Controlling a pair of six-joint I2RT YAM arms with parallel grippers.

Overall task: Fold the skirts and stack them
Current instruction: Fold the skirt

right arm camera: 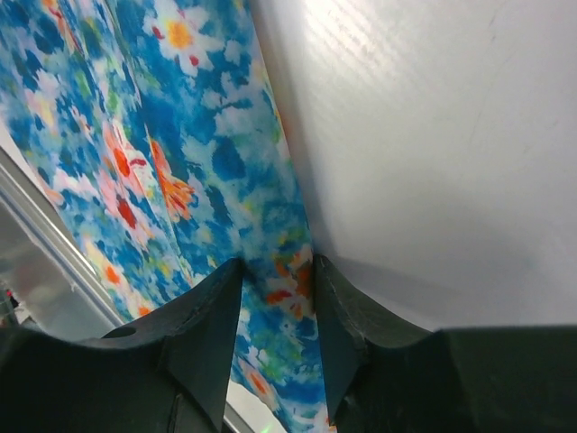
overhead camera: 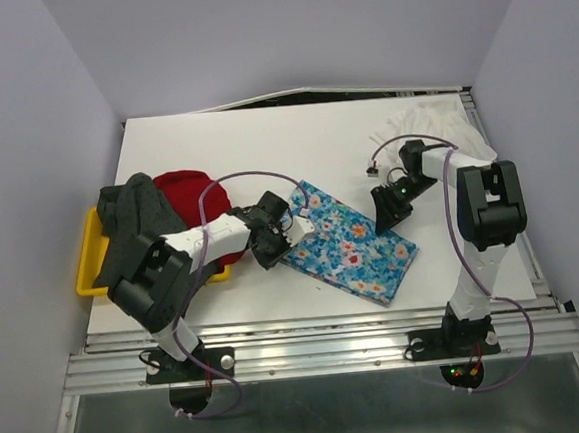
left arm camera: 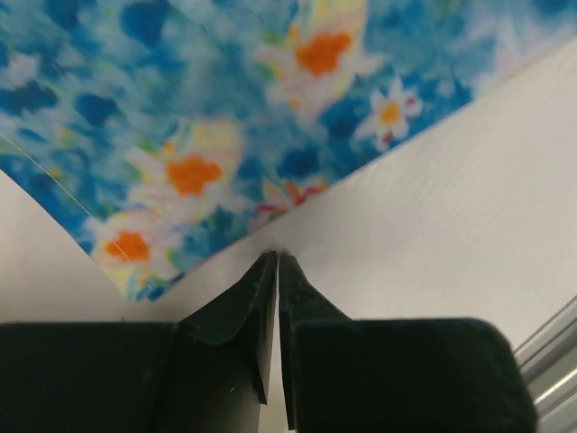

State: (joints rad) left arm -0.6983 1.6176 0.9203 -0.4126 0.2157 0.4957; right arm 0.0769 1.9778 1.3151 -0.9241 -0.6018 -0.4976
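Blue floral skirt (overhead camera: pixel 357 243): soft printed cloth. Tabletop (overhead camera: pixel 264 148): matt white, faintly ribbed. Tray (overhead camera: pixel 86 265): smooth yellow plastic.

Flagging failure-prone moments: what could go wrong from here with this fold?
1. The left end effector is nearly shut at the edge of the blue floral skirt; it may have pinched little or no cloth and could slip off.
2. The right end effector straddles another edge with jaws apart; lifting before closing would leave that side behind.
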